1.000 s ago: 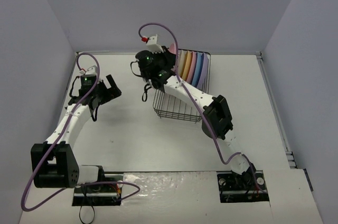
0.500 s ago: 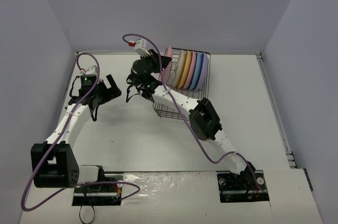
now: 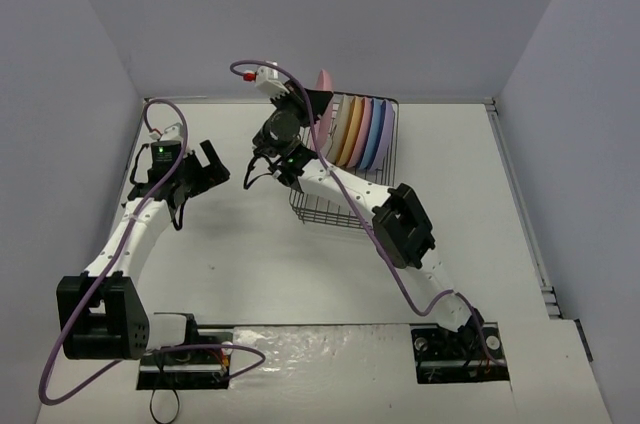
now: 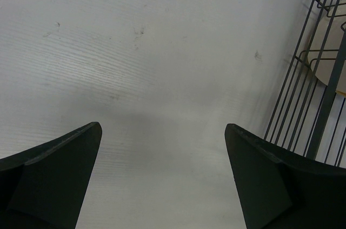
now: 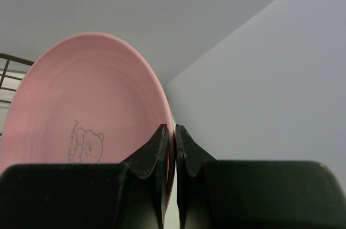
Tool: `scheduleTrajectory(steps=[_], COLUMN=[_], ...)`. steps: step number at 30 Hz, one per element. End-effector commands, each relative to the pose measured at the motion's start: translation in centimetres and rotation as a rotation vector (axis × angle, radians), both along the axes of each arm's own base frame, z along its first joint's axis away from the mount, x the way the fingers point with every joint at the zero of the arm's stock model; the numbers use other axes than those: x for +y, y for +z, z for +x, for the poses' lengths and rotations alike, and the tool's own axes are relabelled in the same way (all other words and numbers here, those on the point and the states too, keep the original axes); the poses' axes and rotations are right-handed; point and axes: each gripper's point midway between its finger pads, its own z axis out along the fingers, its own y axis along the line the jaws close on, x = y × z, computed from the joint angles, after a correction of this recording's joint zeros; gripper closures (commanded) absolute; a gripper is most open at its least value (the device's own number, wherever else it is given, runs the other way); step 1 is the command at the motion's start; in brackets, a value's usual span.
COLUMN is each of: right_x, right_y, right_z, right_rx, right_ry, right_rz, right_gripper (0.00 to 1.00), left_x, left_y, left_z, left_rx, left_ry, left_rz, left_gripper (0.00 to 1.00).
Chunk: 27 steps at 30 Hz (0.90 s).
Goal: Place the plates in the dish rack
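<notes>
One dish rack sat below my right gripper, other plates upright inside. The pink plate was pinched by its rim between my nearly closed fingers. The next step, I judged, was lowering it into the rack beside them; my left gripper gaped wide, empty.

White matte worktop, walled on the left, far and right sides. Faint scuffs and small dark specks on the surface, clearest in the left wrist view. Black wire rack stands directly on it at the far side, a bit right of centre, close to the back wall. Left arm base and right arm base are fixed along the near edge, well apart.
</notes>
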Motion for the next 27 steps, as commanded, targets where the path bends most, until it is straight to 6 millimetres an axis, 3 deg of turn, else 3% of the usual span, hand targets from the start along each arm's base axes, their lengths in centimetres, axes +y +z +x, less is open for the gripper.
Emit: scheduleTrajectory(steps=[1, 7, 12, 20, 24, 27], right_x=[-0.8, 0.8, 1.3, 2.4, 2.9, 2.8], right_y=[5.2, 4.0, 3.5, 1.0, 0.8, 1.7], right_z=[-0.7, 0.0, 0.4, 1.3, 1.6, 1.5], right_rx=[-0.072, -0.003, 0.006, 0.054, 0.050, 0.031], right_ry=[0.072, 0.068, 0.025, 0.021, 0.014, 0.015], right_rz=[-0.033, -0.226, -0.275, -0.320, -0.337, -0.322], right_gripper=[1.00, 1.00, 1.00, 1.00, 1.00, 1.00], left_x=[0.0, 0.0, 0.0, -0.1, -0.1, -0.1], left_y=[3.9, 3.7, 3.3, 3.5, 3.4, 3.3], left_z=[1.3, 1.5, 1.6, 1.6, 1.6, 1.7], left_rx=[-0.125, -0.124, -0.111, -0.116, -0.117, -0.113], left_ry=[-0.011, -0.012, -0.013, -0.018, -0.020, -0.021], left_rz=[0.000, -0.001, 0.000, -0.003, -0.003, -0.004], left_gripper=[0.03, 0.03, 0.03, 0.03, 0.03, 0.03])
